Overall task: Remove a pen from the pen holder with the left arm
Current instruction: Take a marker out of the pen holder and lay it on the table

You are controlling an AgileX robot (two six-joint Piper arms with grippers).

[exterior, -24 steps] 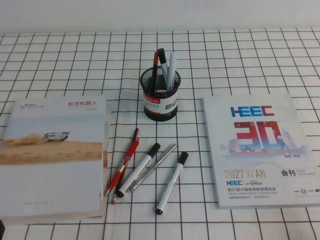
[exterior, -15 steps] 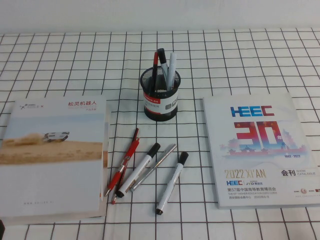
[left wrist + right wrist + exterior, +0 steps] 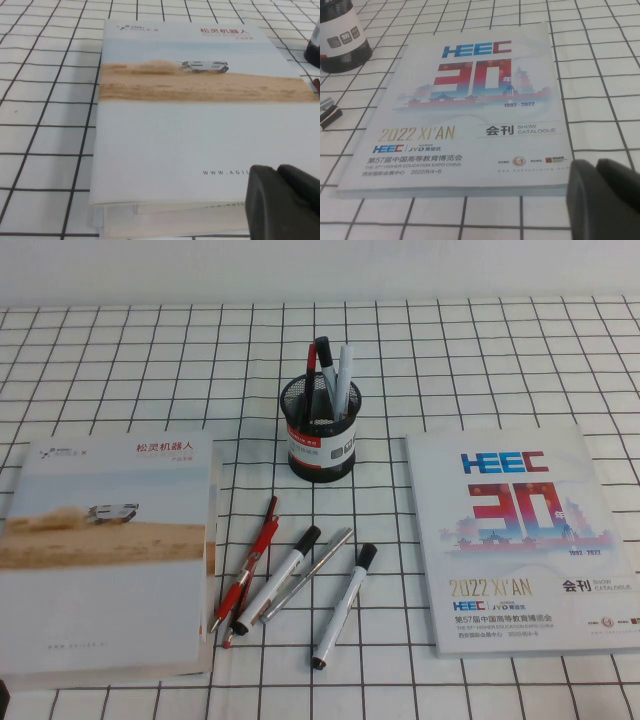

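A black mesh pen holder (image 3: pixel 320 440) stands at the table's middle, holding a red pen, a black-capped marker (image 3: pixel 326 362) and a grey pen. In the high view only a sliver of my left arm appears, at the lower left corner. My left gripper (image 3: pixel 277 172) hovers low over the near edge of the left booklet (image 3: pixel 190 125), shut with nothing in it; the holder's base (image 3: pixel 315 45) shows far off at that view's edge. My right gripper (image 3: pixel 594 164) sits shut and holds nothing at the near corner of the right catalogue (image 3: pixel 470 100). The holder (image 3: pixel 340 35) is far from it.
In front of the holder lie loose pens: two red pens (image 3: pixel 248 575), a silver pen (image 3: pixel 310 560) and two black-capped markers (image 3: pixel 278 578) (image 3: pixel 343 605). A booklet (image 3: pixel 105 550) lies on the left, a catalogue (image 3: pixel 525 535) on the right, on a checked cloth.
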